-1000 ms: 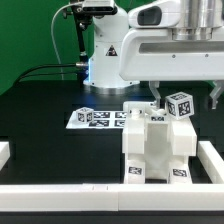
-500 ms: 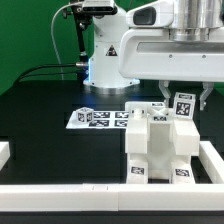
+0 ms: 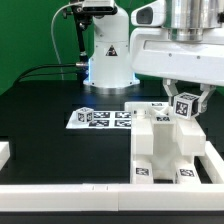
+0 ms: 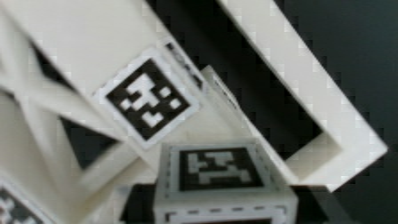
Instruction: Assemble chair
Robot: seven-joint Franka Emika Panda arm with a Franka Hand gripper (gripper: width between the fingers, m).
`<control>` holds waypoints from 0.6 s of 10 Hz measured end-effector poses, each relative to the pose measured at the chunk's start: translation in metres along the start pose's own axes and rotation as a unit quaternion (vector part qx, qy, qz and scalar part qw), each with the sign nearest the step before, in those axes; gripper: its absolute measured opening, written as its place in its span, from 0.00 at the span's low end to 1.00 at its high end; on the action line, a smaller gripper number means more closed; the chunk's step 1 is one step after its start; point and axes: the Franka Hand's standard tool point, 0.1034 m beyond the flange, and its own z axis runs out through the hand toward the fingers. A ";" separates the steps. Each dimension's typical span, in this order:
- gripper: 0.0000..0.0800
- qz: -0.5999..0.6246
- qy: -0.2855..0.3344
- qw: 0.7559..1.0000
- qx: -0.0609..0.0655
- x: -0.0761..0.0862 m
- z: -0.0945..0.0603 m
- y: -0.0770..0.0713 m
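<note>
Small white tagged block sits pinched within claw (image 3: pixel 187 100).

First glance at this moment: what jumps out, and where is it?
The end effector stands out first, at the exterior view's right, its fingers closed on a small white tagged block at the top of the partly built chair. That chair is a chunky white stack with black-and-white tags; behind it, toward the exterior view's left, the marker board lies flat on the black table.
</note>
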 end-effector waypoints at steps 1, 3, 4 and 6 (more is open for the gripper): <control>0.35 0.046 -0.005 0.999 0.003 0.000 0.000 0.000; 0.35 0.090 -0.008 0.996 0.005 0.000 0.000 -0.001; 0.38 0.085 -0.008 0.996 0.005 0.000 0.000 -0.001; 0.63 0.054 -0.008 0.999 0.006 0.000 0.000 0.000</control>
